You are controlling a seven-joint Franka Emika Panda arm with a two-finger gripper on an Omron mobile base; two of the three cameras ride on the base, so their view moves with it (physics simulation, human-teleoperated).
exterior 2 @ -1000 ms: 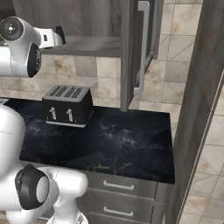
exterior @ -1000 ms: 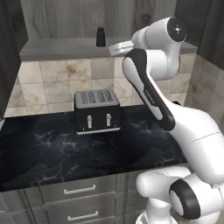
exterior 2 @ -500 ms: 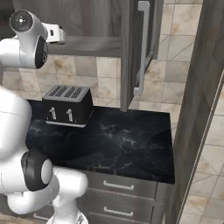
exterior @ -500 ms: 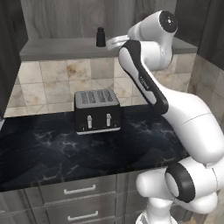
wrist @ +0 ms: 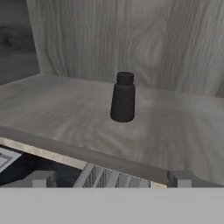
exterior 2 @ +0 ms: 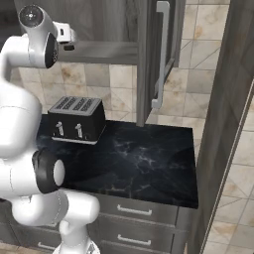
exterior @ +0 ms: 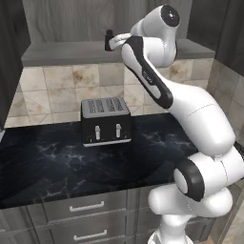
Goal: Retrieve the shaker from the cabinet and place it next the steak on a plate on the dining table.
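**On the cabinet shelf: shaker upright, pincer short of it**

Upright on the cabinet [wrist: 175, 127] shelf stands the shaker [wrist: 123, 97], untouched. Pincer [wrist: 111, 178] spread wide, empty, at the shelf's front edge. Below, a toaster [exterior: 106, 121] sits on the countertop [exterior: 71, 162].

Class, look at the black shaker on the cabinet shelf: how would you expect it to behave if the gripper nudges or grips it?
The shaker looks rigid, so it should keep its shape when gripped. It stands upright, taller than wide and tapering to a cap, so a high nudge would probably tip it. Being round, it might then roll along the flat shelf.
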